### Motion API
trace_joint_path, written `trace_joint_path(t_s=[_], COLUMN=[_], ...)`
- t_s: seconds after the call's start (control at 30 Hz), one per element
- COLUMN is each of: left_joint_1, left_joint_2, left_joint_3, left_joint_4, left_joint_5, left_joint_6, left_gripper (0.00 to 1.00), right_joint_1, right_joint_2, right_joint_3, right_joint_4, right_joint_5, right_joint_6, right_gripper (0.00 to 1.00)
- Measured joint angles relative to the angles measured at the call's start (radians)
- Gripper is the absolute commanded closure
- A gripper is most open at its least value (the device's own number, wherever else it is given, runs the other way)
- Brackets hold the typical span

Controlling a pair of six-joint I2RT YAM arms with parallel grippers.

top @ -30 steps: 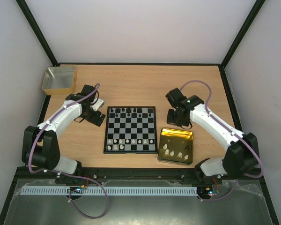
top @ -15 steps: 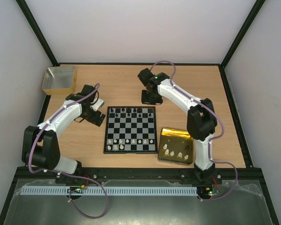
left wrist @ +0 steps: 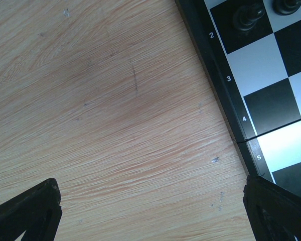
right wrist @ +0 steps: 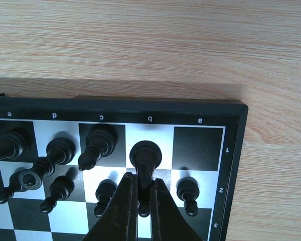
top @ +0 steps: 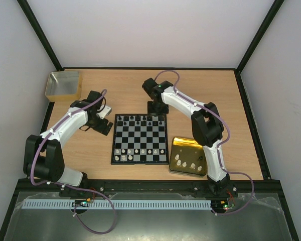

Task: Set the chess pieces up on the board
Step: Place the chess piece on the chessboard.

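Top view of a wooden table (top: 200, 90) with 2 robot arms reaching in from the near edge. The small chequered board (top: 140, 138) lies at the centre. Black pieces (top: 140, 119) line its far rows and white pieces (top: 135, 150) its near rows. The right arm stretches across to the far edge of the board. In its wrist view the right gripper (right wrist: 144, 187) is closed on 1 black piece (right wrist: 146, 153) at the white square in column b, row 1 – whether its base touches the board cannot be told. Other black pieces stand on the neighbouring squares. The left gripper (left wrist: 149, 191) hangs over bare wood just left of the board, fingers spread wide and holding nothing. A gold tray (top: 190, 143) just right of the board holds a few more white pieces (top: 183, 163). A yellowish box (top: 62, 94) sits in the far left corner.
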Motion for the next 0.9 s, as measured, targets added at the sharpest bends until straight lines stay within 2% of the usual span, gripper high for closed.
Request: trace_joint_path(t_s=[0.8,0.9], left_joint_1=[0.0,0.0], left_joint_2=[0.0,0.0], left_joint_3=[0.0,0.0], left_joint_4=[0.0,0.0], left_joint_5=[0.0,0.0], left_joint_6=[0.0,0.0], left_gripper=[0.01,0.01], right_joint_1=[0.0,0.0], right_joint_2=[0.018,0.019], right_joint_3=[-0.048,-0.048], right_joint_4=[0.031,0.032], right_joint_5=[-0.002,-0.003], right_joint_6=[-0.005,-0.008], right_gripper=[0.98,0.87])
